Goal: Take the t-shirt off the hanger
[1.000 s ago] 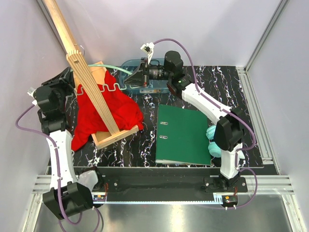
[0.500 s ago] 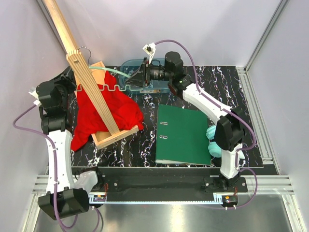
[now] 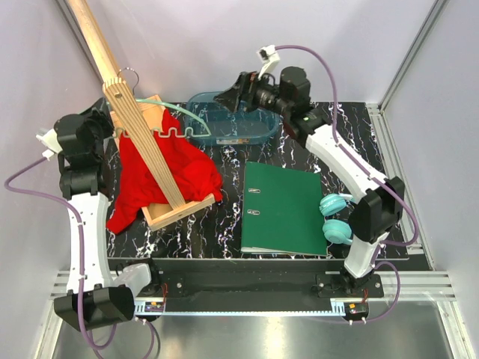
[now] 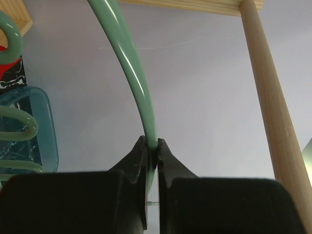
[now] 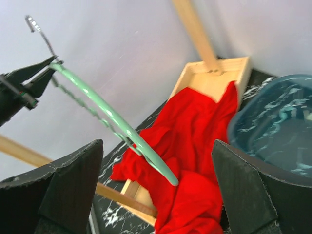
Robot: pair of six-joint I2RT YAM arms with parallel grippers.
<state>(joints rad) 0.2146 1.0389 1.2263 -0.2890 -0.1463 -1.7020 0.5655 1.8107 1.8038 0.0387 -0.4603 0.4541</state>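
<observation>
The pale mint-green hanger [image 3: 182, 114] is held in the air near the wooden stand. My left gripper [image 4: 152, 146] is shut on one of its curved arms [image 4: 130, 63], close to the metal hook [image 5: 38, 27]. The hanger's other arm [image 5: 114, 119] ends bare and free. Below it the red t-shirt [image 3: 166, 170] lies heaped over the stand's base, and the wavy bar [image 3: 171, 134] crosses its top edge. I cannot tell whether any cloth still hangs on the bar. My right gripper [image 3: 230, 93] is wide open above the blue tub, holding nothing, and faces the t-shirt [image 5: 197, 131].
A tall slatted plywood stand [image 3: 138, 138] leans across the t-shirt. A clear blue tub [image 3: 232, 129] sits at the back. A green binder [image 3: 284, 209] lies in the middle, with teal headphones [image 3: 335, 218] at its right. Walls close in on both sides.
My right gripper has opened, let go of the hanger's end and drawn back up to the right. My left gripper has shut on the hanger, which has lifted a little.
</observation>
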